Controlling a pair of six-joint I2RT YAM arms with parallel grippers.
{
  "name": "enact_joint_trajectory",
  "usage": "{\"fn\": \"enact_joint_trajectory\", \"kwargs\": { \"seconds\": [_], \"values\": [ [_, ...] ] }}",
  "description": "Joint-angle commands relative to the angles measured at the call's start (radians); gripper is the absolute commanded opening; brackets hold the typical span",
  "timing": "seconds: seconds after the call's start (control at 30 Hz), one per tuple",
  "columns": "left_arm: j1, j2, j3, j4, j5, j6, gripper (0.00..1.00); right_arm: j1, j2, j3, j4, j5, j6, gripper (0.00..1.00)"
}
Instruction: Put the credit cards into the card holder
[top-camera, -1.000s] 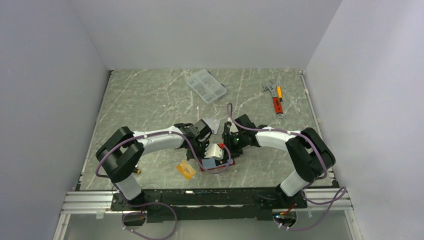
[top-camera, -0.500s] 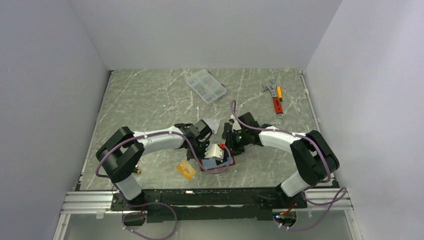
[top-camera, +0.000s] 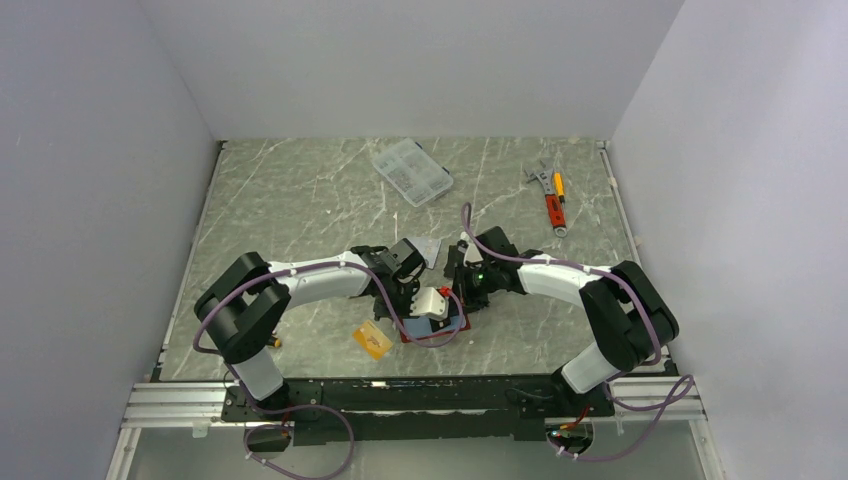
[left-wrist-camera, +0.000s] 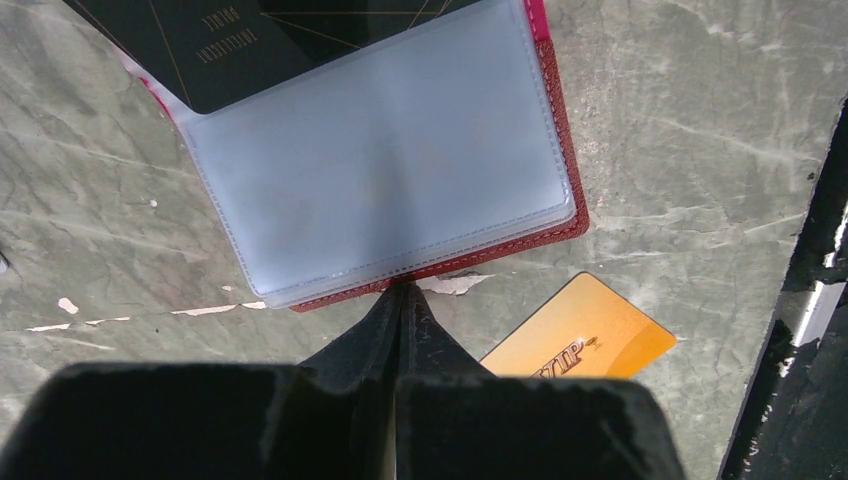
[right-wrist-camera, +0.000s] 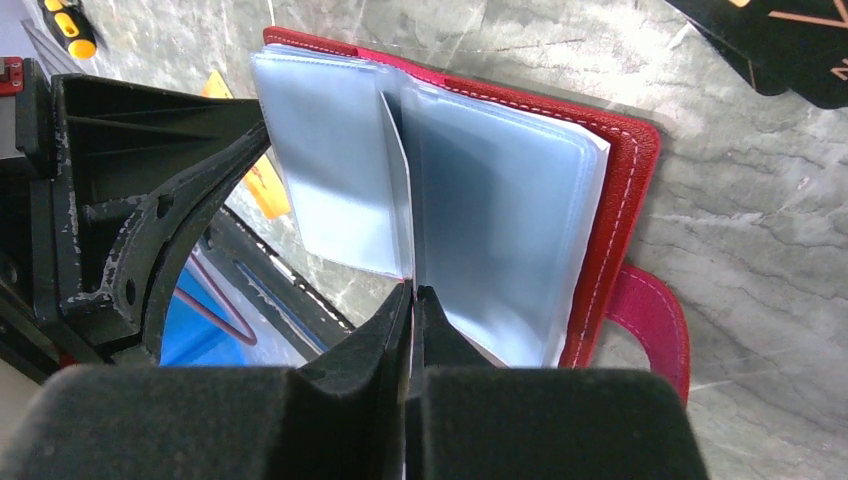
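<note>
The red card holder (left-wrist-camera: 565, 150) lies open on the table, its light blue sleeves (left-wrist-camera: 380, 170) facing up; it also shows in the top view (top-camera: 447, 328). My left gripper (left-wrist-camera: 402, 290) is shut, with its tips against the holder's near red edge. My right gripper (right-wrist-camera: 411, 292) is shut on one thin sleeve page (right-wrist-camera: 397, 190) of the holder (right-wrist-camera: 625, 180) and holds it upright. An orange-gold card (left-wrist-camera: 580, 335) lies flat beside the left gripper, also seen from above (top-camera: 372, 340). A dark card (left-wrist-camera: 260, 40) lies at the holder's far side. A silver-grey card (top-camera: 430, 248) lies behind the grippers.
A clear plastic compartment box (top-camera: 411, 171) sits at the back. A wrench and screwdrivers (top-camera: 552, 195) lie at the back right. The table's black front rail (left-wrist-camera: 810, 300) is close in front of the orange-gold card.
My right arm has shifted slightly to the right. The left gripper and the holder stay where they were.
</note>
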Motion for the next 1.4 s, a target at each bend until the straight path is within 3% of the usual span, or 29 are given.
{"fn": "enact_joint_trajectory", "kwargs": {
  "seconds": [0.0,0.27,0.67,1.37],
  "values": [
    [-0.018,0.021,0.028,0.026,0.047,0.013,0.05,0.001,-0.005,-0.015,0.040,0.031,0.011,0.02],
    [-0.023,0.029,0.030,0.019,0.048,0.013,0.04,0.010,0.005,-0.040,0.069,0.045,0.017,0.01],
    [-0.028,0.034,0.029,0.016,0.043,0.018,0.01,0.008,0.029,-0.146,0.281,-0.055,0.109,0.00],
    [-0.033,-0.014,0.046,-0.054,0.020,0.026,0.00,-0.047,-0.005,-0.206,0.412,-0.177,0.125,0.00]
  ]
}}
